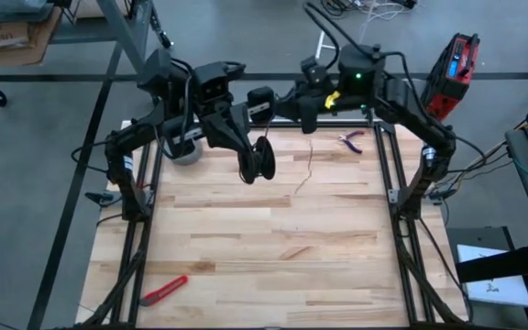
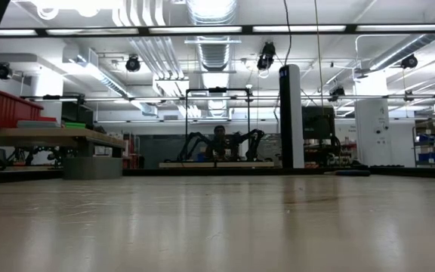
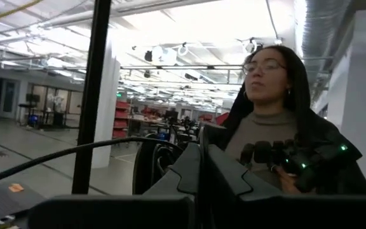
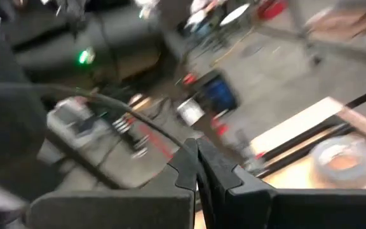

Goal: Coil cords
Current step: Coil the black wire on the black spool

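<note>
one reel (image 1: 262,158) with one thin cord (image 1: 308,170) hangs from the closed left end effector (image 1: 257,165); right end effector (image 1: 262,103) closed.

Two dark jointed arms (image 1: 218,119) trail black cables, one showing a green light.

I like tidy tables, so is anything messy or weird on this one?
Yes. A thin cord trails loose and kinked across the far side of the table, not coiled. A red cutter lies crooked, alone near the near left corner. Nothing looks spilled or broken.
</note>
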`<move>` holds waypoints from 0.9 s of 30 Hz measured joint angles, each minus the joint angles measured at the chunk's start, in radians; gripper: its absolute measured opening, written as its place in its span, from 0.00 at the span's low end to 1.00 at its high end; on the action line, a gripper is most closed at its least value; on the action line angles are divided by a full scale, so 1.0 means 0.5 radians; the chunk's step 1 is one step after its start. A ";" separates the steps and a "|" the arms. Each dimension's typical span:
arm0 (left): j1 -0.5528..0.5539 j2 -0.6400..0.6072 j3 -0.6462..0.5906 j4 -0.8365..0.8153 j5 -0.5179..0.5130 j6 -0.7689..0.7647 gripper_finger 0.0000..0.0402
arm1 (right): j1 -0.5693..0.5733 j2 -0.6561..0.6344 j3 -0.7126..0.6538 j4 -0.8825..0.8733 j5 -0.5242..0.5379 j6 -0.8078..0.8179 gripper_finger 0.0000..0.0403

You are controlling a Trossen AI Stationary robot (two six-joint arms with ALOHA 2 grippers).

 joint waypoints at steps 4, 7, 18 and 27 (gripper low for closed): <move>-0.013 0.000 0.000 0.013 0.020 0.012 0.02 | -0.004 0.029 0.000 0.026 -0.230 0.076 0.00; -0.016 0.000 0.000 0.030 0.021 0.014 0.02 | -0.005 0.038 0.000 -0.010 -0.365 0.114 0.00; 0.006 -0.002 0.000 0.019 -0.146 -0.079 0.02 | 0.078 0.005 0.001 -0.048 -0.310 0.068 0.00; 0.023 -0.008 0.000 -0.209 -0.066 -0.115 0.02 | 0.131 -0.024 0.002 -0.207 -0.271 0.107 0.00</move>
